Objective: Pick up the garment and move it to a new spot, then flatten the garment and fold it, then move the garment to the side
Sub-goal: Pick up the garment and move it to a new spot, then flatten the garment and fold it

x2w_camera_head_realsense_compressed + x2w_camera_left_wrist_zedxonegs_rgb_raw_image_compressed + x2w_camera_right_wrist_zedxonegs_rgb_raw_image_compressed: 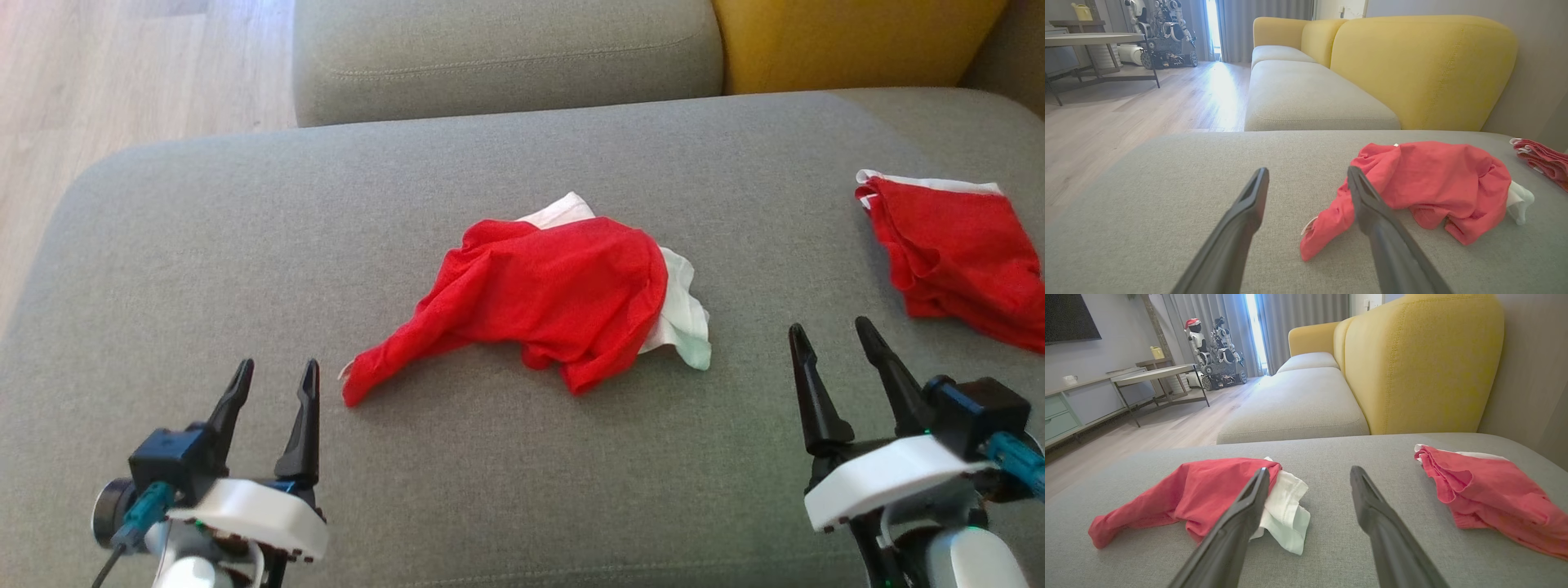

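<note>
Nothing looks done yet, I judge: the red-and-white garment (555,298) lies crumpled at the middle of the grey sofa seat (245,245). My left claw (277,367) and right claw (830,327) hover spread and empty near its front edge; pickup, flattening and folding all lie ahead.

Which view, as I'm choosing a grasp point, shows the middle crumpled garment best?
The head view: it looks down on the whole crumpled garment, showing its outline, red tail and white part. The left wrist view shows it side-on, the left gripper hiding some; the right wrist view likewise, the right gripper crossing its white part.
</note>
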Robot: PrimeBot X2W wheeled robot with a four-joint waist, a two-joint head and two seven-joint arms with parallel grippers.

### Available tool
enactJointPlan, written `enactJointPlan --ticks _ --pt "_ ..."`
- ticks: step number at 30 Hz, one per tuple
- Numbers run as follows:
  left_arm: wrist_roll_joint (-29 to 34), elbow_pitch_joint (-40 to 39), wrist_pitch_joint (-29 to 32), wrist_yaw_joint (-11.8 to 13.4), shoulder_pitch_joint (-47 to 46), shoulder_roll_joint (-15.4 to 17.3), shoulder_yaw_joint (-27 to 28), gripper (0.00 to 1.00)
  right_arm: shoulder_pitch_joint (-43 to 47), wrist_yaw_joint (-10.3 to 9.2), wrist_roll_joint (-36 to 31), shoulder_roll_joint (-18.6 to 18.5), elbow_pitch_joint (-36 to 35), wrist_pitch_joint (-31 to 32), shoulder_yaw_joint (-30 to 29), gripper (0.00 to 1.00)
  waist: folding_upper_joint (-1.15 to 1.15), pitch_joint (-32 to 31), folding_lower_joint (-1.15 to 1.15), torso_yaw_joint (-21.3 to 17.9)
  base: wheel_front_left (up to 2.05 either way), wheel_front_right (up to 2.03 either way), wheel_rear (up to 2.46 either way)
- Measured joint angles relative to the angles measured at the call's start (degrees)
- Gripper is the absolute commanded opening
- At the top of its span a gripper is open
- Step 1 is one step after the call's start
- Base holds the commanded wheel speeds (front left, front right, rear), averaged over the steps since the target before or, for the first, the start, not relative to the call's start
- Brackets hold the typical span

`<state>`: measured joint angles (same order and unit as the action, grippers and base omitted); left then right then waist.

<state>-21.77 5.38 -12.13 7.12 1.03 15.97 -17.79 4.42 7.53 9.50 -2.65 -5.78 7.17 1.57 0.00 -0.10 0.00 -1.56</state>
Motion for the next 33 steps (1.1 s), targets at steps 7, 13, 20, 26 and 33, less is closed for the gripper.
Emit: enactJointPlan --ticks 7,13,20,26,33 --pt "-0.18 -0.48 0.92 0.19 0.12 0.24 -0.14 1.00 0.00 0.00 0.00 0.00 -0.53 0.46 -0.12 1.00 0.00 0.04 0.00 0.04 0.00 0.00 0.00" --pt "-0.58 -0.48 1.48 0.37 0.12 0.29 -0.49 1.00 0.00 0.00 0.00 0.00 -0.69 0.48 -0.22 1.00 0.00 0.18 0.00 0.02 0.00 0.00 0.00" --pt "-0.58 -0.34 1.53 0.44 0.09 0.37 -0.78 1.00 0.00 0.00 0.00 0.00 -0.70 0.49 -0.32 1.00 0.00 0.42 0.00 0.15 0.00 0.00 0.00" --pt "-0.58 -0.30 1.53 0.49 0.06 0.42 -1.48 1.00 0.00 0.00 0.01 0.00 -0.71 0.48 -0.32 1.00 0.00 0.69 0.00 0.27 0.00 0.00 0.00" --pt "-0.55 -1.71 2.99 -0.94 -1.97 0.27 -4.30 1.00 -0.16 0.00 0.01 0.00 -1.48 0.48 -0.49 1.00 0.00 2.33 0.00 0.54 0.00 0.00 0.00"
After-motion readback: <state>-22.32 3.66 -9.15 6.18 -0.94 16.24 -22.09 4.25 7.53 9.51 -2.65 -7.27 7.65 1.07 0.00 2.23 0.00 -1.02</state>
